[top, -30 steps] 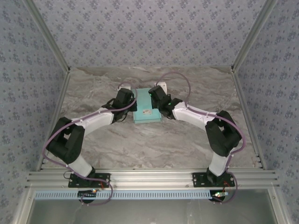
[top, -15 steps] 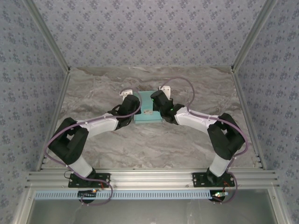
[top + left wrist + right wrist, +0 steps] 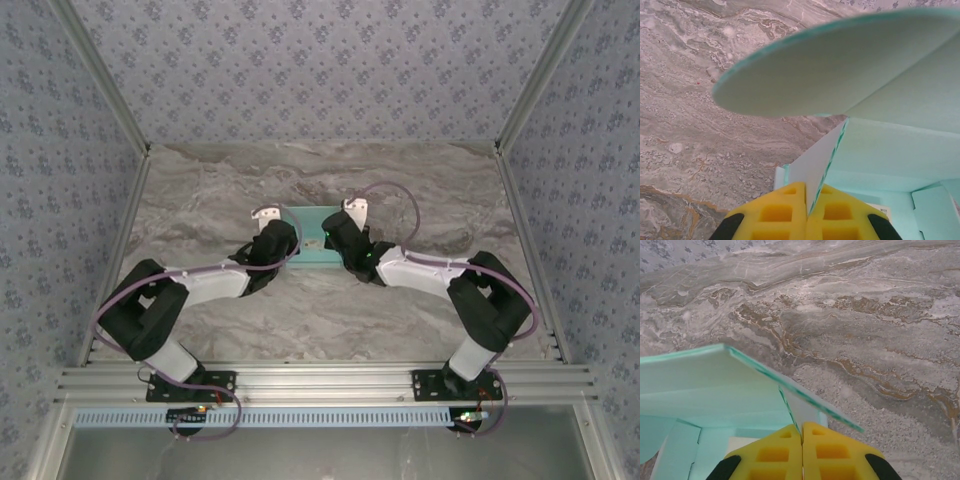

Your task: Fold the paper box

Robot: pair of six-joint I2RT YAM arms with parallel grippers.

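Note:
The paper box [image 3: 308,238], pale cyan card, sits mid-table between both arms. My left gripper [image 3: 282,238] is at its left side and my right gripper [image 3: 334,234] at its right side. In the left wrist view the yellow fingers [image 3: 785,212] of the left gripper [image 3: 810,202] are shut on the box's upright left wall [image 3: 822,160], with a rounded flap [image 3: 830,75] arching overhead. Seen from the right wrist, my right gripper [image 3: 801,442] is shut on the thin right wall [image 3: 802,412], under a sloping lid panel [image 3: 715,375].
The box rests on a marble-patterned table [image 3: 320,310] enclosed by patterned walls [image 3: 320,70]. An aluminium rail [image 3: 320,385] carrying the arm bases runs along the near edge. A small white label [image 3: 880,210] lies inside the box.
Both grippers have drawn back toward the near edge along the box's sides. The box's far panel has swung up and over, so the box looks shorter from above.

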